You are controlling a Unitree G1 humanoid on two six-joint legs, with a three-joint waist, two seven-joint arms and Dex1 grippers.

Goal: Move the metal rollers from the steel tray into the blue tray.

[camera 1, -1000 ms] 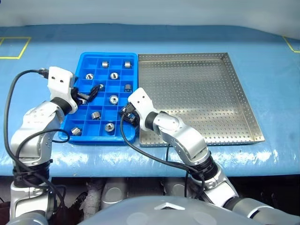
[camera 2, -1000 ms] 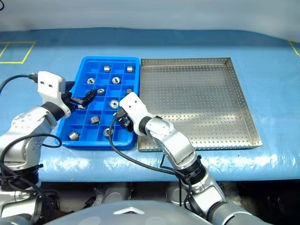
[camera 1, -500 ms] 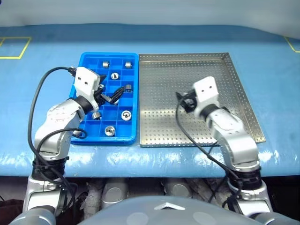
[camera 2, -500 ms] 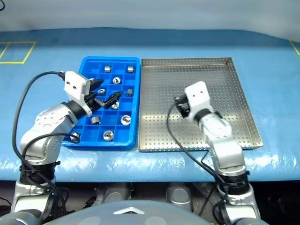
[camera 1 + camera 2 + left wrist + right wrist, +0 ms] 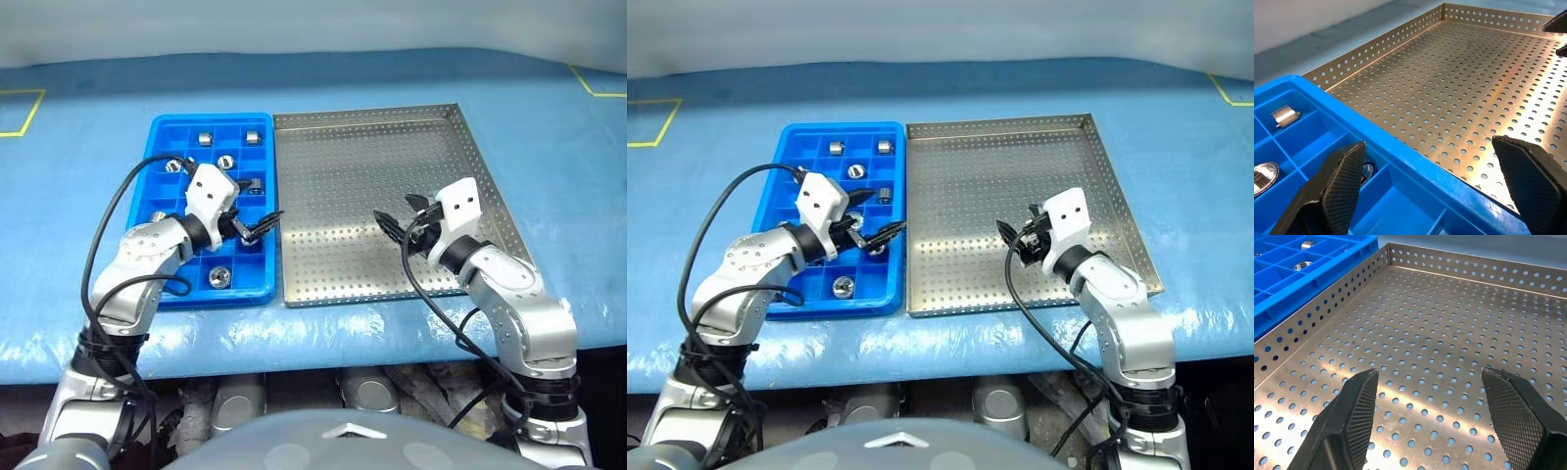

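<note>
Your L gripper gapes empty over the bright blue compartment tray holding small shiny silver rollers; R gripper, fingers spread, empty, over the perforated grey steel tray.

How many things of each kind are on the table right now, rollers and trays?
metal rollers: at least 7 in view, all in the blue tray; the left arm covers some compartments
blue tray: 1
steel tray: 1, with no rollers in it
Total: at least 9
</note>
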